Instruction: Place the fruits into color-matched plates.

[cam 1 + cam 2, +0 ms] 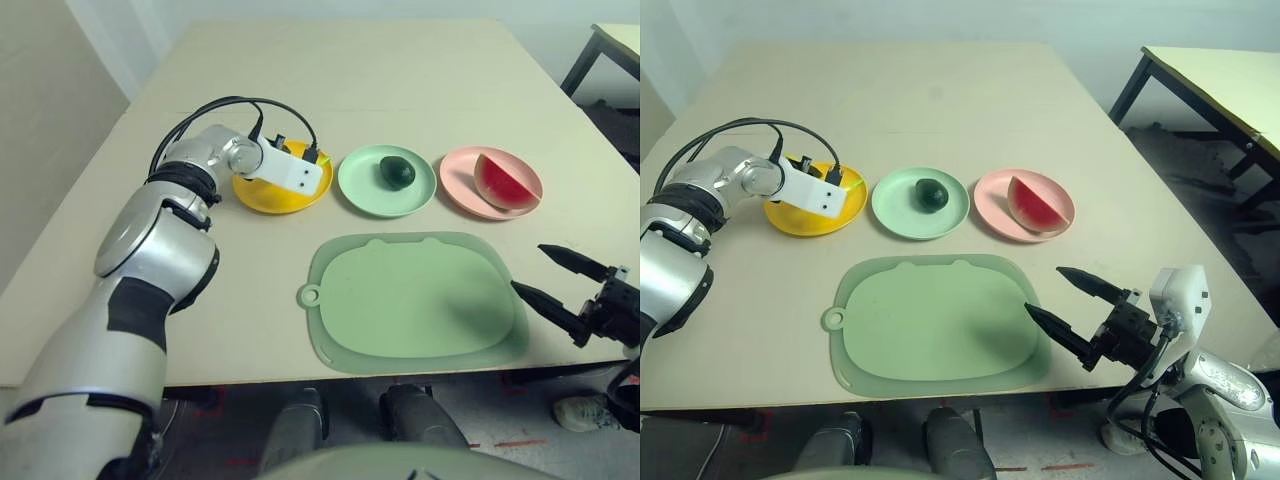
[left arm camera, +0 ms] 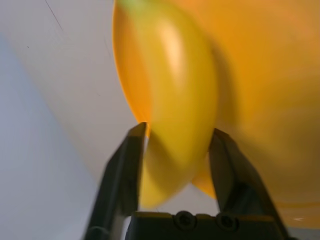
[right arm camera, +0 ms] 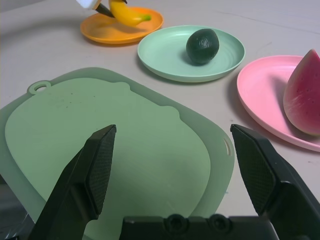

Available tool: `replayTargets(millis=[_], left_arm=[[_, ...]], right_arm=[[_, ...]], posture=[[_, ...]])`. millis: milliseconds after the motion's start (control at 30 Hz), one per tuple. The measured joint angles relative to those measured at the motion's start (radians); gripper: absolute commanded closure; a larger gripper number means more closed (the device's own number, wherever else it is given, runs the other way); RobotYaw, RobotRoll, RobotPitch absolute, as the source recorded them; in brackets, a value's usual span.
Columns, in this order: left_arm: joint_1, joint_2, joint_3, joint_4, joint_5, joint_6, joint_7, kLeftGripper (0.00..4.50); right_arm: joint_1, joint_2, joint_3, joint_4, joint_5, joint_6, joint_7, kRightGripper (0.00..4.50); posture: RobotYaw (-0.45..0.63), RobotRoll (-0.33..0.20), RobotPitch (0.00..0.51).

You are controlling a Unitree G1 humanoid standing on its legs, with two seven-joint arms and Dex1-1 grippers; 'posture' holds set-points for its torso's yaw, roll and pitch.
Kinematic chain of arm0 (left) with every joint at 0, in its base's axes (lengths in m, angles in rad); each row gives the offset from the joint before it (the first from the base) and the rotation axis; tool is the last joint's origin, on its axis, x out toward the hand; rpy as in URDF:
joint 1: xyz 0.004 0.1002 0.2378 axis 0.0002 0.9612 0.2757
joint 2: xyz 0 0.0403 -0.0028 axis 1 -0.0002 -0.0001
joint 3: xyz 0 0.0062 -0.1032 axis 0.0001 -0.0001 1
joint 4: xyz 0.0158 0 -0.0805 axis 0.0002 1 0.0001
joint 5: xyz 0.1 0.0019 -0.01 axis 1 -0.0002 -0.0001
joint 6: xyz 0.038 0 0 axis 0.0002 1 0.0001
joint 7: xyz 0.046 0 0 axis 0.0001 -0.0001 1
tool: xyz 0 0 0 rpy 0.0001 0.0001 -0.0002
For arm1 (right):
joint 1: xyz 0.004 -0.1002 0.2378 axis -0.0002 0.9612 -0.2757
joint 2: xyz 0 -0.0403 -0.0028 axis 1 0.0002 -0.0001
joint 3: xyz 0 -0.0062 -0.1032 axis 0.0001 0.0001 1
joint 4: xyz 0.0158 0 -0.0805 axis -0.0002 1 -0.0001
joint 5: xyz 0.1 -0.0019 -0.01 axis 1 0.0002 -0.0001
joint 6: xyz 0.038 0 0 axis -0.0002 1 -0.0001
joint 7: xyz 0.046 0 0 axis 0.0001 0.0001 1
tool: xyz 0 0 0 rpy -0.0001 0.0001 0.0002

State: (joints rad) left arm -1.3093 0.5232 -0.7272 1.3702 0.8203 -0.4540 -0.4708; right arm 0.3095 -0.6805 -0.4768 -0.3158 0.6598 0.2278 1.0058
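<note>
1. Jaws of the left gripper [image 2: 175, 145] clamp the banana [image 2: 175, 100] over the yellow plate [image 1: 270, 195], left of centre; the right gripper [image 1: 1065, 305], lower right, gapes wide and empty.
2. Centre: avocado [image 1: 397, 171] in the green plate [image 1: 365, 190].
3. Right of it: watermelon [image 1: 505, 182] in the pink plate [image 1: 460, 180].
4. Below them, a green mat [image 1: 415, 300] lies on the beige table [image 1: 400, 80].
5. Upper right, a second table [image 1: 1220, 85] stands over grey floor.

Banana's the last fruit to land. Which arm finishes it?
Left. The left gripper already holds the banana right over the yellow plate, so it likely only has to lower and release. The right gripper hangs open and empty by the green mat, far from that plate.
</note>
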Motion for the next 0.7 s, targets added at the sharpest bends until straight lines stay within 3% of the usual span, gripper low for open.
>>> replayTargets(millis=[100,133,400,567,700], left_arm=[[0.001,0.0,0.004,0.001,0.0,-0.001,0.0,0.08],[0.001,0.0,0.006,0.001,-0.001,-0.003,0.001,0.03],[-0.001,0.005,0.094,-0.001,-0.062,-0.036,-0.01,0.03],[0.008,0.039,0.277,-0.037,-0.241,-0.045,-0.12,0.03],[0.111,0.121,0.424,-0.078,-0.387,-0.033,-0.196,0.03]], right_arm=[[0.006,0.0,-0.006,-0.002,0.0,0.0,-0.001,0.0],[0.006,0.0,-0.006,-0.002,0.0,0.0,-0.001,0.0],[-0.03,-0.004,-0.007,0.01,0.0,0.004,-0.016,0.0],[-0.047,-0.007,-0.023,0.02,0.009,0.022,-0.036,0.0],[-0.017,-0.01,-0.023,0.015,0.007,0.019,-0.016,0.0]], posture=[[-0.21,0.0,0.091],[-0.21,0.0,0.091],[-0.2,0.0,0.102],[-0.21,0.0,0.107],[-0.19,0.0,0.106]])
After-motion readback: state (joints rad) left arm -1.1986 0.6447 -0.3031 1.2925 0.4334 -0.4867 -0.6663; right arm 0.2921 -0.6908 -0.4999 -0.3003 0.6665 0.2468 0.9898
